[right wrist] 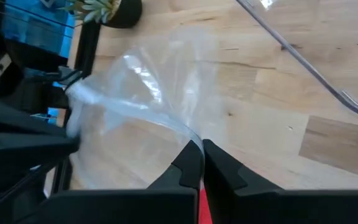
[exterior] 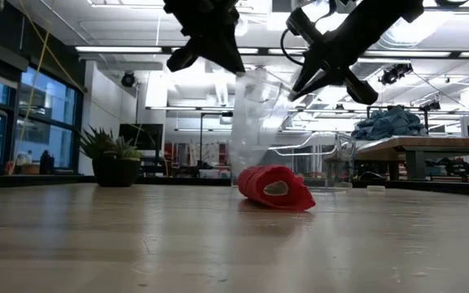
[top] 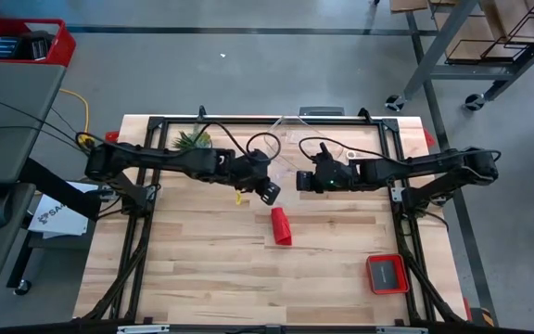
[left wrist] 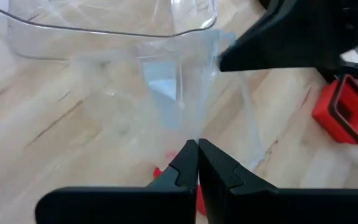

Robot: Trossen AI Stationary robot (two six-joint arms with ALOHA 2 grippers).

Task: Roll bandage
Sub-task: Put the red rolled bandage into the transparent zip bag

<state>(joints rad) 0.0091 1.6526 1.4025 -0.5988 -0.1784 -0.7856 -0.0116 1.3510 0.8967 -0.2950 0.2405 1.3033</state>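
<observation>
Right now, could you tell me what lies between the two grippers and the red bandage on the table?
A clear plastic bag hangs between them: the left gripper and right gripper each pinch it above the bandage, as the low view shows.

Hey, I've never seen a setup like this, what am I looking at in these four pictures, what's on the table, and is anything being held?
It is a robot with two dark arms at a wooden table. One picture looks straight down, one looks level across the tabletop, and two come from cameras on the arms' wrists. The left end effector and the right end effector are raised above the table, each pinched shut on a clear plastic bag stretched between them. Under the bag lies a loosely rolled red bandage, held by neither arm. A small red tray sits near one corner, a potted plant at the far edge.
</observation>
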